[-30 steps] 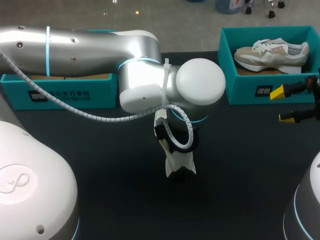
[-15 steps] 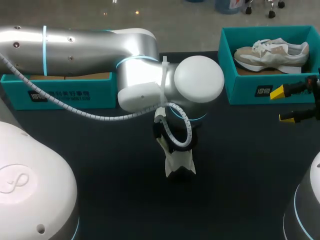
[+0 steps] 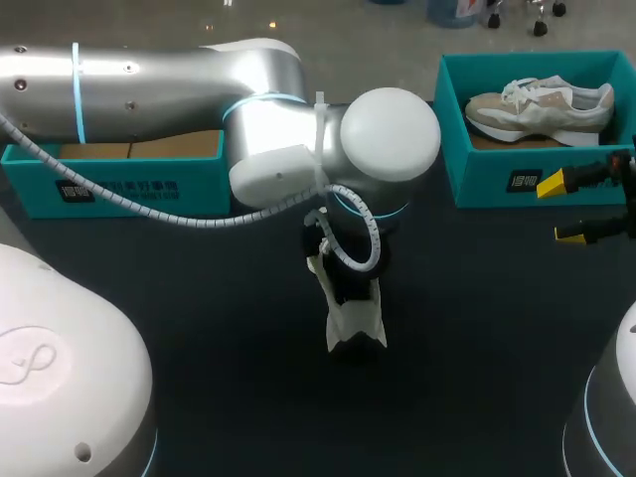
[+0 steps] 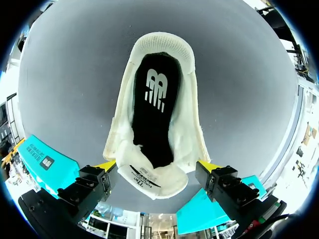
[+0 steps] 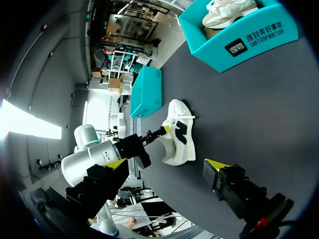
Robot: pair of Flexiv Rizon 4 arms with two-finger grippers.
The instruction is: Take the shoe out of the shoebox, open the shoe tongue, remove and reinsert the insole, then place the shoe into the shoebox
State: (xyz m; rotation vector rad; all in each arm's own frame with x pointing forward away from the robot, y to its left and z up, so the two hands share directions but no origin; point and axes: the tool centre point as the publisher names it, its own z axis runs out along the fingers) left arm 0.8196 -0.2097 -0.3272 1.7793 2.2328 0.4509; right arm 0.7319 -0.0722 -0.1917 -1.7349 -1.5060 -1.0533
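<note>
The pliable white mesh sneaker (image 4: 187, 129) has the left tool spread open over its tongue end; its floppy black insole (image 4: 152, 114) is judged best pinched at the heel; the right tool (image 3: 561, 209) is spread open

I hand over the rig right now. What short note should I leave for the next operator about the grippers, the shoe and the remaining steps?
Left gripper: open around the shoe, one finger on each side, mid-table.
Right gripper: open, holding nothing, near the right shoebox.
Shoe: out of the box, standing on its sole on the table; the black insole lies inside it.
A second shoe lies in the right shoebox; another teal box stands at the left.
Done: shoe taken out. The pictures do not show whether the insole step is done.
Left: check that, then put the shoe into the shoebox.
</note>
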